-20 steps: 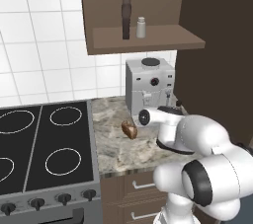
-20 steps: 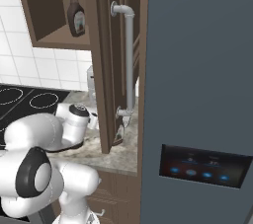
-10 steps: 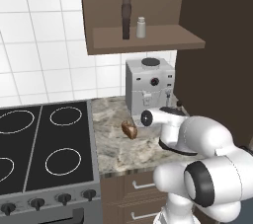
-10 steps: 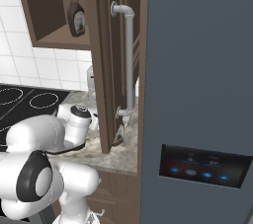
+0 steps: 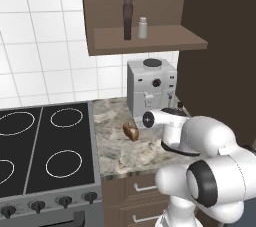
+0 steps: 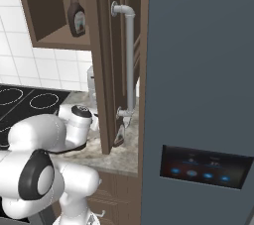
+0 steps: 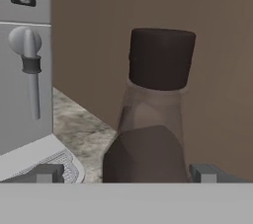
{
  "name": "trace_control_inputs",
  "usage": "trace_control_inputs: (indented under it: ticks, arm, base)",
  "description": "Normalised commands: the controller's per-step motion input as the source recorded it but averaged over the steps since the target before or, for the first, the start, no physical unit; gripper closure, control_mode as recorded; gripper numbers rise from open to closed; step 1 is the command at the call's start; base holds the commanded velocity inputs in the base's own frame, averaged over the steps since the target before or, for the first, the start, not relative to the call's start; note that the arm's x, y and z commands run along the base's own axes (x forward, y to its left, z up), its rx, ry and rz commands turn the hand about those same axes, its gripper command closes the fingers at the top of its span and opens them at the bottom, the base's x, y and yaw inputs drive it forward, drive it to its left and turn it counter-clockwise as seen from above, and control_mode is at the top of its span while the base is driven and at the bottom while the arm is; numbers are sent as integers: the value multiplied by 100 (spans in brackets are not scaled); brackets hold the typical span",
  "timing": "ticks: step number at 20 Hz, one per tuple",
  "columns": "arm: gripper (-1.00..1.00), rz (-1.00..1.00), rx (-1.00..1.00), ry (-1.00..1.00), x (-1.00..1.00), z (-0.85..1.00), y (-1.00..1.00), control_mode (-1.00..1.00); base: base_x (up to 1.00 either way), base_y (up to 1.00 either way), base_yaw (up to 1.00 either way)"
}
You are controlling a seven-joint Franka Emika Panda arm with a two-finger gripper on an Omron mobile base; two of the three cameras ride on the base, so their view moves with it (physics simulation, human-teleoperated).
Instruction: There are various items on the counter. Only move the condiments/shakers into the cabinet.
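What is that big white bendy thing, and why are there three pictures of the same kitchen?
It is a robot arm. Two cameras ride behind it, one on each side. The third sits on its hand, looking past its open gripper, which holds nothing. Right in front of the gripper stands a brown bottle on the counter, beside the silver coffee machine. A small brown food lump lies there too. Up in the cabinet stand another bottle and a little shaker.
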Motion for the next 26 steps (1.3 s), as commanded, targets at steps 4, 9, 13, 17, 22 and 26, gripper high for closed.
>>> trace_control_inputs:
  ticks: [4,9,13,17,22,26]
  arm:
    - [-100,0,-3,2,4,-11,0,-100]
    - [100,0,-4,3,1,-19,0,-100]
    - [100,0,0,0,0,0,0,-100]
    - [100,0,0,0,0,0,0,-100]
    - [100,0,0,-12,-9,28,0,-100]
    - [100,-3,-2,-27,-36,95,3,-100]
  base:
    - [0,0,0]
    - [0,0,0]
    - [0,0,0]
    - [0,0,0]
    - [0,0,0]
    - [0,0,0]
